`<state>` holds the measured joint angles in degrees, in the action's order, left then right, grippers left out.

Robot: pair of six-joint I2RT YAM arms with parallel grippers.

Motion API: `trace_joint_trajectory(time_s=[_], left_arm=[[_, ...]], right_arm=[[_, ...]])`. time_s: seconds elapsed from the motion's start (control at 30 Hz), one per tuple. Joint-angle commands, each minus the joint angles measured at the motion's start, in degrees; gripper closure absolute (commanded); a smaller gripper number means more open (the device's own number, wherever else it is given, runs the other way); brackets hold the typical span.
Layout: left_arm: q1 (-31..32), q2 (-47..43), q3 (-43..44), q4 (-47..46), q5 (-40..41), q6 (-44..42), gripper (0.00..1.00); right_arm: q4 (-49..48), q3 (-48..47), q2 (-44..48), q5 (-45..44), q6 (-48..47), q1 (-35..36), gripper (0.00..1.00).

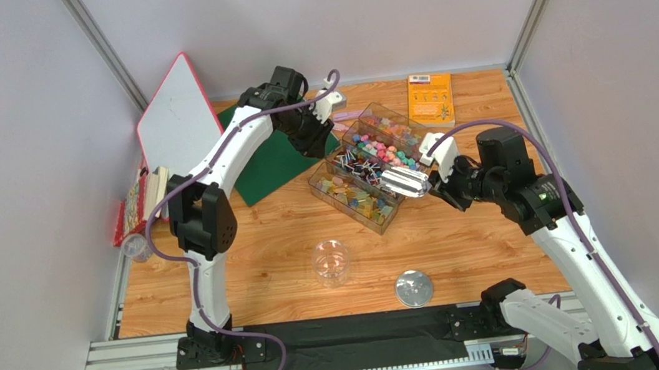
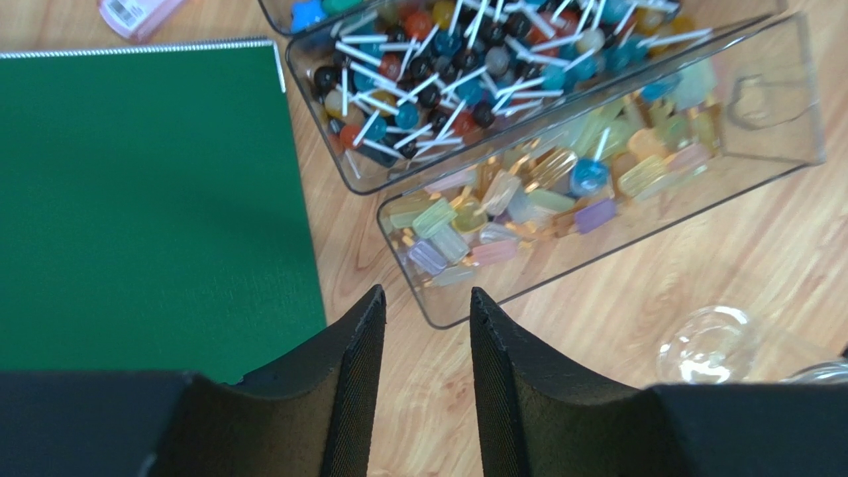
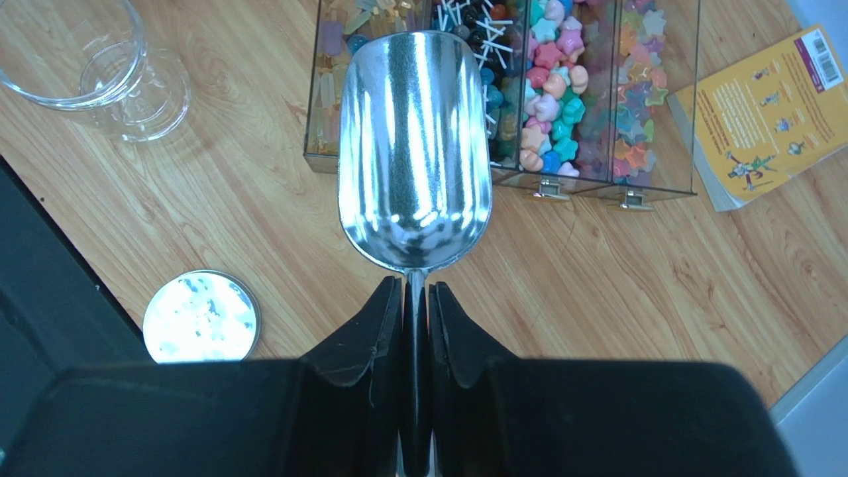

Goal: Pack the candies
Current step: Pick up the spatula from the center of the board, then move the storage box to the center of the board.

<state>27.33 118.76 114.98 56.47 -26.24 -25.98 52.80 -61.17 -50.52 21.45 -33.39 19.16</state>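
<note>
Enclosed on three sides by plain pale grey panel walls (image 1: 7, 140), joined at the back corners by slim silver metal posts (image 1: 104, 48). Furnished with one warm orange-brown wood-grain tabletop (image 1: 260, 278), bordered along the near side by a flat black strip (image 1: 351, 328) and a ribbed silver aluminium rail (image 1: 128, 360). Lit softly and evenly, with mild sheen on the wood.

The right gripper (image 3: 415, 296) clamps the handle of the scoop (image 3: 415, 149), whose bowl overlaps the clear box (image 3: 589, 183) of candies (image 3: 557, 99).
</note>
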Motion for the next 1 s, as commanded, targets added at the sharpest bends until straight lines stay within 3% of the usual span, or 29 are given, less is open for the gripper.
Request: trace_joint_trajectory(time_s=[0.0,0.33,0.63,0.97], left_arm=[[0.3,0.6,1.0,2.9,3.4,-6.7,0.57],[0.3,-0.1,-5.4,3.3,8.1,-16.9,0.57],[0.3,1.6,-9.2,0.0,7.5,-15.4,0.58],[2.2,5.5,-6.1,0.0,4.6,-14.2,0.58]], right_arm=[[0.9,-3.4,-1.2,-3.0,4.3,-1.6,1.0],[6.4,-8.4,-8.4,-4.7,2.6,-2.5,1.0],[6.0,-8.4,-9.7,-4.6,2.4,-2.5,1.0],[10.8,-9.0,-10.1,-4.1,-1.8,-2.5,1.0]])
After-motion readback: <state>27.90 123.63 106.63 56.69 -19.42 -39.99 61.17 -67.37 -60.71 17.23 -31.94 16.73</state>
